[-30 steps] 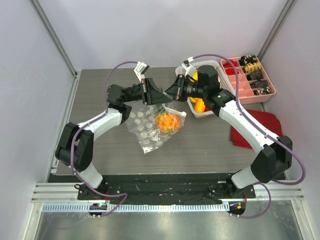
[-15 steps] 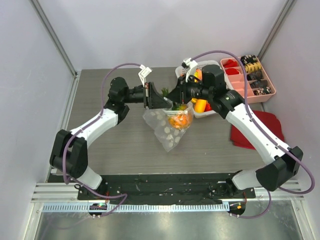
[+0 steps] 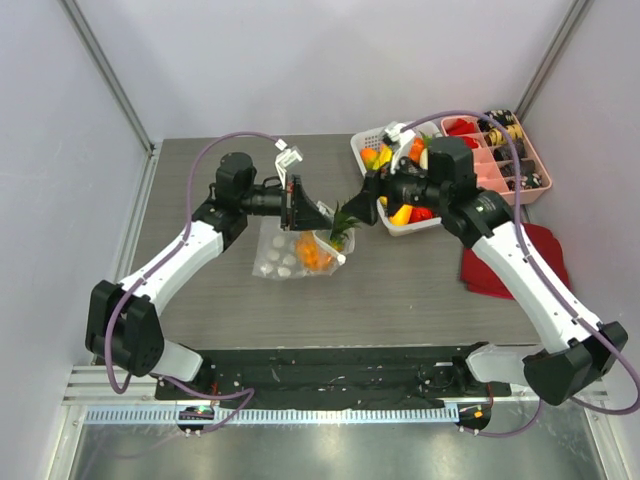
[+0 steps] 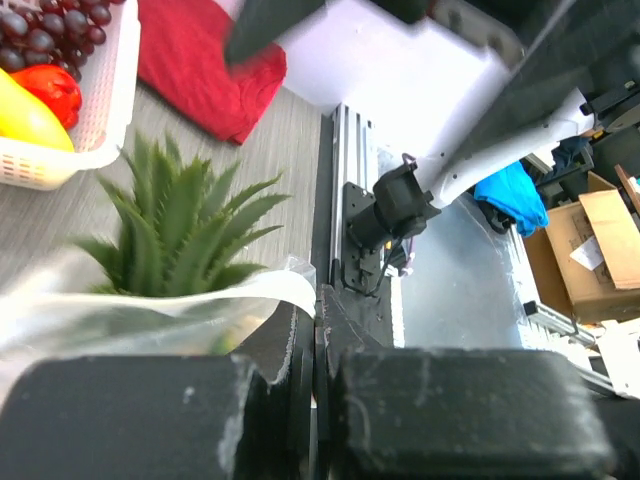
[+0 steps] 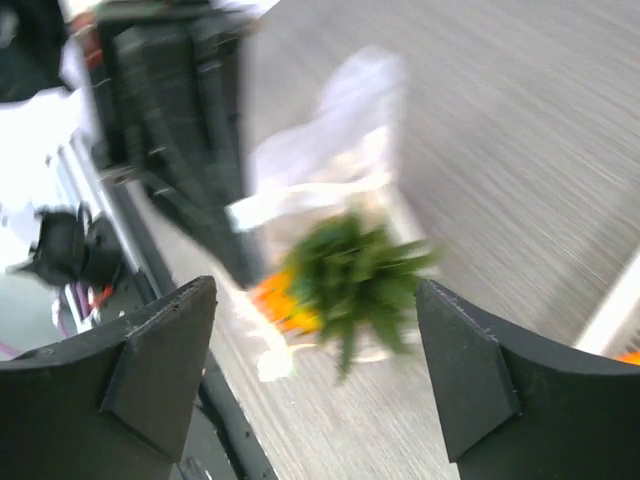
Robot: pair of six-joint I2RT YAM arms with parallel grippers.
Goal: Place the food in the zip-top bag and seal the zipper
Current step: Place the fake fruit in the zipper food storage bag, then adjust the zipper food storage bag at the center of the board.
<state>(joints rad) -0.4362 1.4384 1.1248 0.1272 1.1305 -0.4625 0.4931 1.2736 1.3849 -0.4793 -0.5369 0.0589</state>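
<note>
The zip-top bag (image 3: 283, 255), clear with white dots, droops onto the table from my left gripper (image 3: 316, 210), which is shut on its mouth edge (image 4: 285, 290). An orange scaly fruit (image 3: 312, 252) lies inside, and its green leaves (image 3: 345, 225) poke out of the mouth, as the left wrist view shows (image 4: 170, 225). My right gripper (image 3: 364, 205) hovers just right of the leaves, open and holding nothing. In its blurred wrist view the fruit (image 5: 290, 300) shows between the spread fingers (image 5: 165, 365). More food fills the white basket (image 3: 362, 150). I cannot make out the zipper.
A pink compartment tray (image 3: 532, 190) stands at the back right beside the basket. A red cloth (image 3: 483, 271) lies under the right arm. The left wrist view shows the basket's corner (image 4: 60, 170) with grapes, a red piece and a yellow piece.
My right gripper has opened and pulled back to the right, away from the bag's mouth. The left gripper, still shut on the bag, has carried it left and lower with the orange fruit inside.
</note>
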